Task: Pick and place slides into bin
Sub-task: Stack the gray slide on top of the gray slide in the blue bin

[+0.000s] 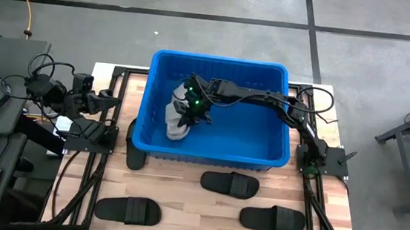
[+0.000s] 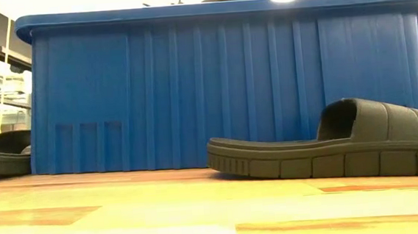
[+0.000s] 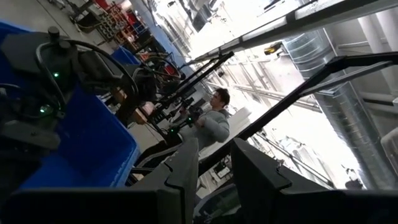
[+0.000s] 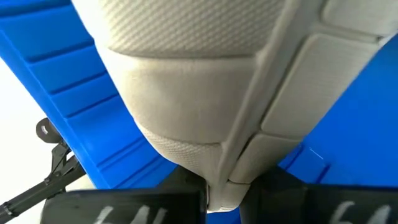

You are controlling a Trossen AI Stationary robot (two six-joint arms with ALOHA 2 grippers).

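The right pincer (image 1: 188, 113) grips a light grey slide (image 1: 175, 121) inside the bin (image 1: 276, 155).

Ribbed plastic bin (image 1: 213, 149), wooden table (image 1: 183, 195)

A light grey slide (image 1: 177, 120) is hanging inside the blue bin (image 1: 262, 146) at frame centre; three black slides (image 1: 229, 183) are lying flat below it, a fourth (image 1: 135, 153) resting against its lower-left corner.
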